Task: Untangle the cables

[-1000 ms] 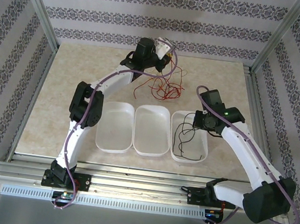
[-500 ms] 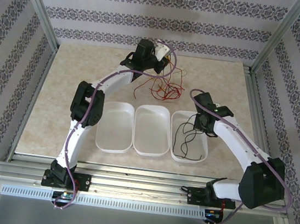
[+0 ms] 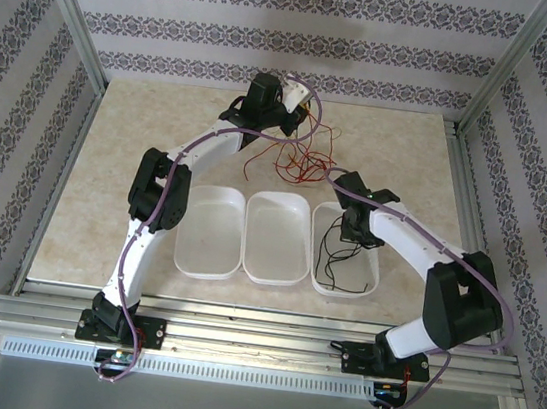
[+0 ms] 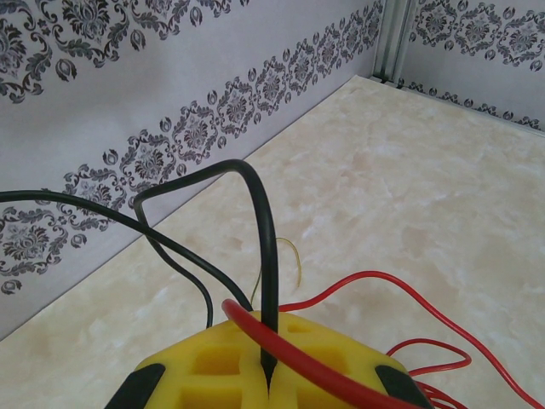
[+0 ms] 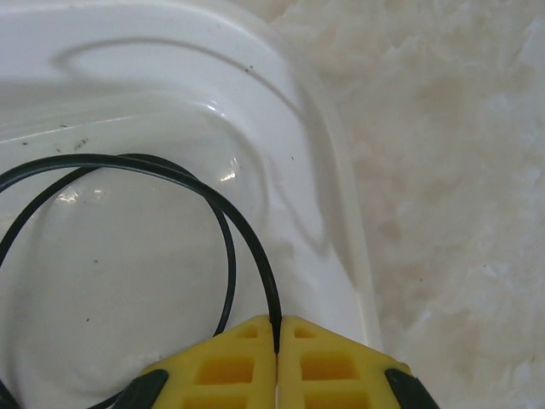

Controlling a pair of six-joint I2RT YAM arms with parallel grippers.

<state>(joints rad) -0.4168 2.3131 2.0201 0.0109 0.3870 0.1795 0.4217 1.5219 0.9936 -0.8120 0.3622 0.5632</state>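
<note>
Yellow-padded left tool (image 4: 271,375): at the far edge of the beige marbled tabletop (image 3: 126,175), close beside the patterned back wall (image 4: 128,94). Pads pressed together on a kinked black cable (image 4: 266,256); red cables (image 4: 368,273) cross its tips.
Right tool (image 5: 278,341): above the far rim of the right-hand white plastic tray (image 5: 306,153), pinching a black cable loop (image 5: 136,158) lying inside.
Open surface: left of three matching trays (image 3: 276,237), and toward the right-hand edge.

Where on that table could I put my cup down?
Bare tabletop lies left of the left arm and in the far right corner. The left tray and middle tray hold nothing. Crowded: the red cables at the back, the right tray with its black cable.
</note>
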